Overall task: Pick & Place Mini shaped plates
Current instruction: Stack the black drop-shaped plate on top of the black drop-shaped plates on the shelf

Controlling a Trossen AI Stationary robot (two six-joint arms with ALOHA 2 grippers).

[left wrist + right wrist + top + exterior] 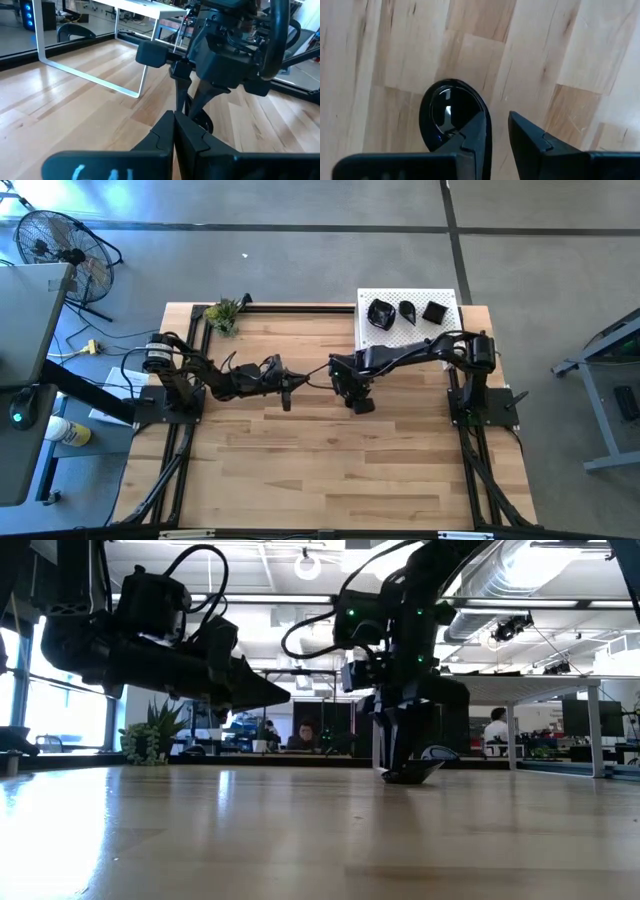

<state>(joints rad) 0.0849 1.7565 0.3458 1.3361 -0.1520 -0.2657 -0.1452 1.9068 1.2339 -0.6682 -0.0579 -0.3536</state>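
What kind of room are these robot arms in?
Probably an open office or robotics lab. Beyond the wooden table stand desks with a seated person and another, exposed ducts run overhead, and a floor fan stands nearby.
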